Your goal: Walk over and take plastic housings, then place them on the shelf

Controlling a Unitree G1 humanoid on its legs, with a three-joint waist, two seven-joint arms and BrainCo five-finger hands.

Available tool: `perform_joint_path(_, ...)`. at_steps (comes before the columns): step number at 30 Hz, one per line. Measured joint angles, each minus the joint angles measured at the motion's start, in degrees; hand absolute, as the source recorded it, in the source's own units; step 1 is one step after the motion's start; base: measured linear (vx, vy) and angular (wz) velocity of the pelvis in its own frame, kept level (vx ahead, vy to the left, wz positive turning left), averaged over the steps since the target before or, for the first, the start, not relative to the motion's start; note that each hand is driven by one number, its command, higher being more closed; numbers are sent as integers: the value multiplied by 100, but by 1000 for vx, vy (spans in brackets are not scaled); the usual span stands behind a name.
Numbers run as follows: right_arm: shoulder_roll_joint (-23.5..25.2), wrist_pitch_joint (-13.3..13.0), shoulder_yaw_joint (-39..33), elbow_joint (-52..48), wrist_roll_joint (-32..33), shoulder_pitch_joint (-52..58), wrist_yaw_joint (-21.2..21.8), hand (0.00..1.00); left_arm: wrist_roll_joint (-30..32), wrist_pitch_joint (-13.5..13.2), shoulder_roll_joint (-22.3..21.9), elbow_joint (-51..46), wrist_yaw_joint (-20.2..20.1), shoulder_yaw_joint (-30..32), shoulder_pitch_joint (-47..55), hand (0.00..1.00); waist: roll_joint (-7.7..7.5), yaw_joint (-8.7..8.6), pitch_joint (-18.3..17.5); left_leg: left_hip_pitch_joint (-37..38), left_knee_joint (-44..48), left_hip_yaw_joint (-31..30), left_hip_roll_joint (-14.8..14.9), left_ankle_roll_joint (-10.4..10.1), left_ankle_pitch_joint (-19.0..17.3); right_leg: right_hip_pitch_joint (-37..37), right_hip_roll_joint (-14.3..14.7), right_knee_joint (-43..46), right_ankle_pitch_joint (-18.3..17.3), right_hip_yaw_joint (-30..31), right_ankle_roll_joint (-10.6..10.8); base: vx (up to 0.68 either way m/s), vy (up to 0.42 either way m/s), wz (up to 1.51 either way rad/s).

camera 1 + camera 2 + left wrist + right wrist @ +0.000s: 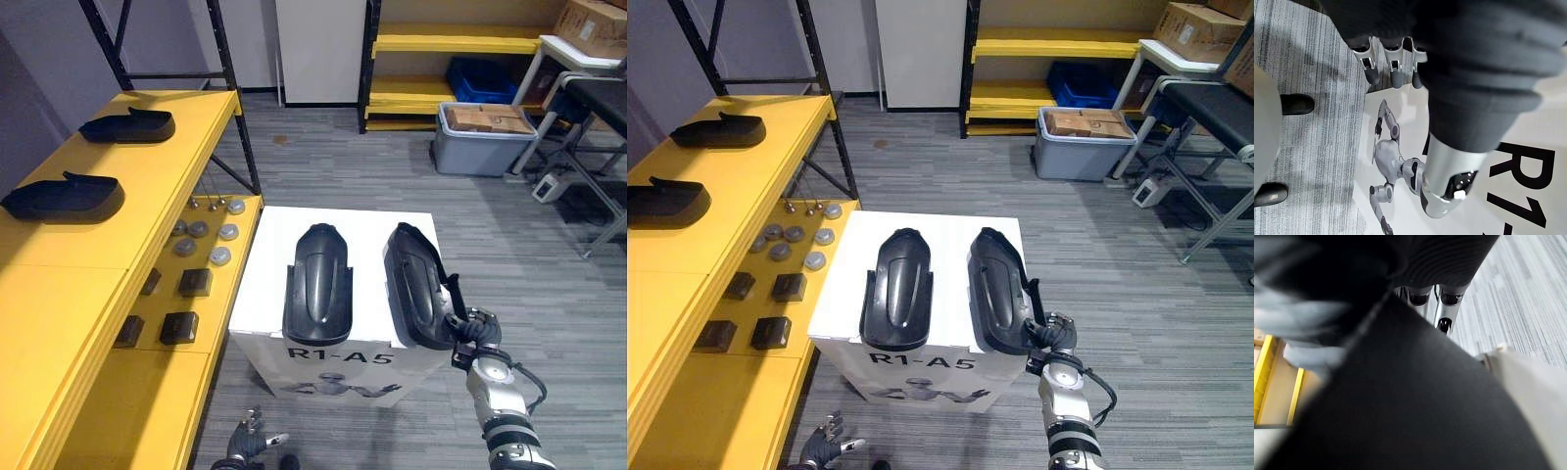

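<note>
Plastic housings, two of them, black and long, lie side by side on top of a white box (260, 294), their long axes running from 6 to 12 o'clock. The left housing (318, 284) lies flat with its domed side up, touched by neither hand. The right housing (416, 284) sits just beside it at 3 o'clock, a narrow strip of white showing between them.

The right hand (472, 331) is at the box's 5 o'clock corner, its fingers curled round the near end of the right housing. In the right wrist view that housing's dark surface (1415, 396) lies across the palm, with the fingers (1420, 301) showing past its edge.

The left hand (250, 443) hangs low at 7 o'clock of the box, well above the floor, holding nothing. Its fingers (1393, 68) are straight and relaxed, pointing toward the printed side of the box.

At 9 o'clock of the box stands the yellow shelf (98, 245). Two more black housings rest on its top level, one nearer (64, 196) and one farther at 12 o'clock of it (127, 125), well apart. On the lower level are round grey pieces (201, 230) and dark blocks (179, 326).

At 1 o'clock, well away across the floor, is a grey bin (470, 152).
</note>
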Motion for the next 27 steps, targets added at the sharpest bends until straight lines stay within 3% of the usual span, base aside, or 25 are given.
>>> perform_joint_path(8,110,30,256,-471,-23,110,152,100,-109,4,-2,-146,107,6,-14,0,0,13,13,86,3,41,111,-71,-50,47,101,4,43,50,-59,7,-10,-3)
perform_joint_path(12,396,32,138,-1813,-504,546,48,100,-108,2,-73,-602,124,235,47,0,1,47,14,88,24,33,104,-71,-50,45,96,7,44,82,-59,0,0,0)
perform_joint_path(16,572,18,-4,-2527,-803,716,-77,100,-106,-9,-130,-1059,146,427,88,0,3,51,14,84,28,22,102,-69,-49,43,81,12,47,84,-54,0,0,0)
perform_joint_path(22,779,-40,-205,-3539,-1244,1033,-300,100,-108,-74,-482,-2405,308,911,287,0,4,61,15,24,28,3,100,-68,-48,4,70,41,53,88,-42,-17,7,0)
perform_joint_path(27,986,-114,-186,-4407,-1896,1145,-509,100,-173,-362,-654,-4024,507,1079,379,0,9,57,15,24,30,-2,94,-67,-49,6,46,47,52,85,-36,0,0,0)
